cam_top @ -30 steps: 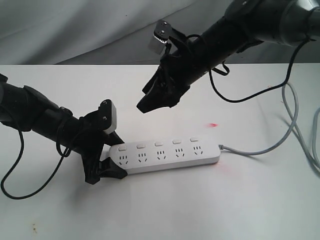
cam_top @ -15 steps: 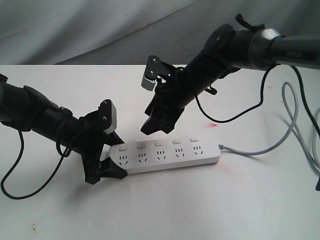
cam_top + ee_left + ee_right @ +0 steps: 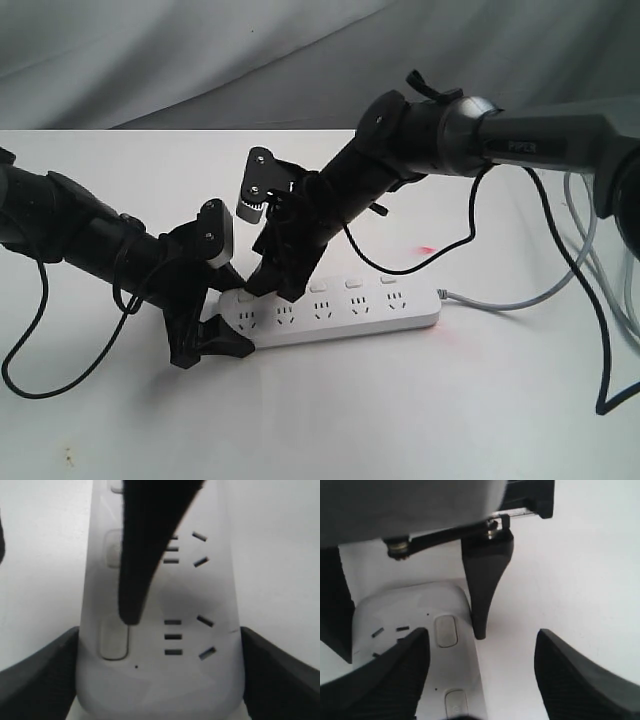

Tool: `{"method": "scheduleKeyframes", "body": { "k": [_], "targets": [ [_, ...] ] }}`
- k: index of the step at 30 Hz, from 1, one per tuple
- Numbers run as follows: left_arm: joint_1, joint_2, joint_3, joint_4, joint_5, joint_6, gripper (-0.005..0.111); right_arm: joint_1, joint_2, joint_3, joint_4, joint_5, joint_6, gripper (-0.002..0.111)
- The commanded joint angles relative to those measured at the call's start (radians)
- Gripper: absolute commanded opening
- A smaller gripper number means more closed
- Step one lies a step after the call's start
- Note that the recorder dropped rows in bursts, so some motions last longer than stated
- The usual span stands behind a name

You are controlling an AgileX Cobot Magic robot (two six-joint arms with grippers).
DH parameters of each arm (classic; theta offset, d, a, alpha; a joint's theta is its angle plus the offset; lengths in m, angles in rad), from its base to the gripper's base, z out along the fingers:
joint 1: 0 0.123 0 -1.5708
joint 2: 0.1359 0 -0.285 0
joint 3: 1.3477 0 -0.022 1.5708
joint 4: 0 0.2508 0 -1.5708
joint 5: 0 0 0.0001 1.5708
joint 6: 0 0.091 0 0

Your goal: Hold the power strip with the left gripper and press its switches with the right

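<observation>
The white power strip (image 3: 345, 312) lies flat on the table. My left gripper (image 3: 218, 322) is shut on its left end; in the left wrist view its fingers (image 3: 42, 672) clamp both long sides of the strip (image 3: 195, 675). My right gripper (image 3: 266, 286) stands open over that same end. One black finger of it (image 3: 135, 575) comes down with its tip at the far edge of the end switch (image 3: 114, 641); I cannot tell if it touches. The right wrist view shows the right gripper (image 3: 480, 677), the end switch (image 3: 446, 631) and the second one (image 3: 457, 703). Three more switches (image 3: 353, 283) show to the right.
The strip's grey cord (image 3: 520, 300) runs off to the right, where more grey cables (image 3: 590, 235) lie. A red light spot (image 3: 428, 249) sits on the table behind the strip. Grey cloth (image 3: 200, 50) hangs at the back.
My right arm has swung down and to the left, from above the strip's middle to its left end. The left gripper and the strip have not moved.
</observation>
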Motion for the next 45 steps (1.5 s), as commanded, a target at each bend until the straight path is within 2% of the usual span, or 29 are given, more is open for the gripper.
{"method": "scheduleKeyframes", "body": {
  "k": [1, 27, 45],
  "targets": [
    [-0.005, -0.003, -0.004, -0.006, 0.003, 0.004, 0.0, 0.006, 0.013, -0.008, 0.014, -0.027, -0.007, 0.057],
    [-0.005, -0.003, -0.004, -0.006, 0.003, 0.004, 0.0, 0.006, 0.041, -0.008, 0.147, -0.053, -0.082, 0.057],
    [-0.005, -0.003, -0.004, -0.006, 0.003, 0.004, 0.0, 0.006, 0.041, -0.008, 0.163, -0.067, -0.108, 0.057]
  ]
}}
